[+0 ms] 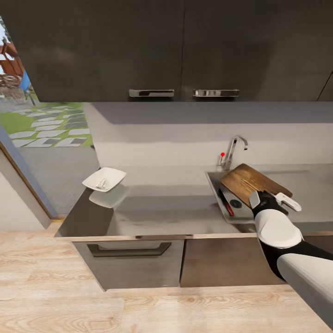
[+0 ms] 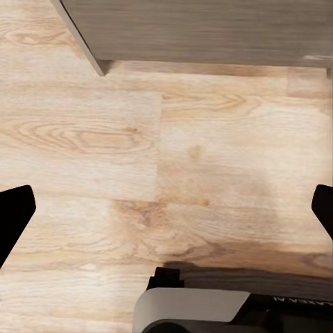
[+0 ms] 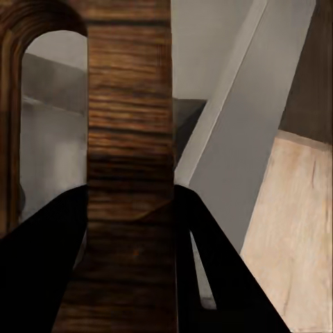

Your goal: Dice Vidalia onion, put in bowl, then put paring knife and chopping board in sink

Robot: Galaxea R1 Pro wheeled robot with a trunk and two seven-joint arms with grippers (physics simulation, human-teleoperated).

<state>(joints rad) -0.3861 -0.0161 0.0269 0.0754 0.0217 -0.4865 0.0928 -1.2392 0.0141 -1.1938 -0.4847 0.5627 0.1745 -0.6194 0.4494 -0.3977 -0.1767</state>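
Right tool (image 1: 268,200) is clamped on the near end of the chopping board (image 1: 249,182); the right wrist view shows both dark fingers (image 3: 208,257) pinching the wood beside its handle hole. The board sits tilted over the sink (image 1: 213,181), far end raised toward the faucet (image 1: 233,150), not yet lying flat in the basin. The paring knife (image 1: 226,203) already lies inside, red handle nearest the front wall. The bowl (image 1: 104,179) rests on the counter (image 1: 171,203) well apart to the left, pale bits in it, likely the diced onion. Left tool (image 2: 166,208) hangs spread wide and empty over the wood floor (image 2: 139,139). Risks, as a judgement: a release at this tilt could let the board slide onto the knife or hang up on the sink rim, and the edge grip may let it pivot. The counter is grey, glossy and reflective; dark cabinets (image 1: 152,51) above, a drawer front (image 1: 134,263) below, a garden beyond at left.
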